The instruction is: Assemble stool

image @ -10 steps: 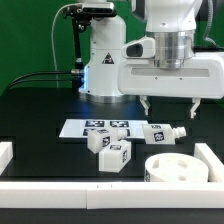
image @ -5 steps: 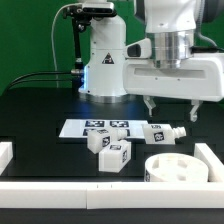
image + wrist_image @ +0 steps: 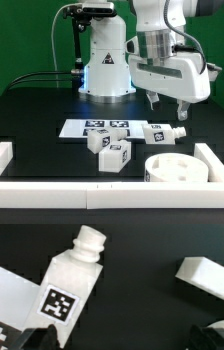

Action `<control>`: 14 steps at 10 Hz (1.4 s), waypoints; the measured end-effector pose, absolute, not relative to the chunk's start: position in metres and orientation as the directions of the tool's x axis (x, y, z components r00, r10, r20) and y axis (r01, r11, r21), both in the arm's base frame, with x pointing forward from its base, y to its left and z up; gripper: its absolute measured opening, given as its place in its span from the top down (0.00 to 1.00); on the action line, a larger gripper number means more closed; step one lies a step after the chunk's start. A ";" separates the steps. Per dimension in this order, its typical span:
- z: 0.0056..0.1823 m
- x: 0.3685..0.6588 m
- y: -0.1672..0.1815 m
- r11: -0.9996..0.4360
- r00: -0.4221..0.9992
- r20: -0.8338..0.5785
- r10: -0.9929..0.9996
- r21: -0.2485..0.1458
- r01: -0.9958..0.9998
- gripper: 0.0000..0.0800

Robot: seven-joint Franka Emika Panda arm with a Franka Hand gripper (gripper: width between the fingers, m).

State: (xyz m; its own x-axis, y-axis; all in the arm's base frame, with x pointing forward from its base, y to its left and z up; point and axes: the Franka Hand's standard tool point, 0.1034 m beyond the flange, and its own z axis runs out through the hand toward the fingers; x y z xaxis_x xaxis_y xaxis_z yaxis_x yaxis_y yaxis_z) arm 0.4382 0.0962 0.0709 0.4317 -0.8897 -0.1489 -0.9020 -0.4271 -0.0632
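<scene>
The pincer (image 3: 167,107) hangs open and tilted above one stool leg (image 3: 160,132). It holds nothing. This leg lies on its side on the black surface (image 3: 40,110), just beside the marker board (image 3: 85,127). A second leg (image 3: 99,142) and a third leg (image 3: 117,155) lie close by. The round seat (image 3: 175,168) sits near the front, on the exterior view's right. To do this well, the pincer should line up with the leg's flat sides. Then it should come straight down around the thick part and close softly.
</scene>
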 end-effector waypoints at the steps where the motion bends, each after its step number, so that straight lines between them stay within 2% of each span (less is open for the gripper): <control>1: 0.069 0.437 0.096 -0.427 0.431 -0.149 -0.890 -0.060 -0.902 0.19; 3: 0.047 0.416 0.090 -0.386 0.388 -0.145 -0.910 -0.042 -0.921 0.19; 4: 0.029 0.408 0.092 -0.398 0.400 -0.119 -0.909 -0.037 -0.916 0.19; 8: 0.029 0.409 0.092 -0.398 0.400 -0.118 -0.909 -0.039 -0.916 0.19; 9: 0.029 0.409 0.092 -0.398 0.400 -0.118 -0.909 -0.039 -0.916 0.22; 11: 0.029 0.409 0.092 -0.398 0.400 -0.118 -0.909 -0.039 -0.916 0.56; 12: 0.029 0.409 0.092 -0.398 0.400 -0.118 -0.909 -0.039 -0.916 0.56; 13: 0.029 0.409 0.092 -0.398 0.400 -0.118 -0.909 -0.039 -0.916 0.81; 14: 0.029 0.409 0.092 -0.398 0.400 -0.118 -0.909 -0.039 -0.916 0.94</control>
State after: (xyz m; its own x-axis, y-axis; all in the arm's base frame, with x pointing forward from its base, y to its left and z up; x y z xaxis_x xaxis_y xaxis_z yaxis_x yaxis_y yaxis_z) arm 0.4085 0.0921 0.0289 0.4001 -0.9089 -0.1178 -0.9164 -0.3984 -0.0387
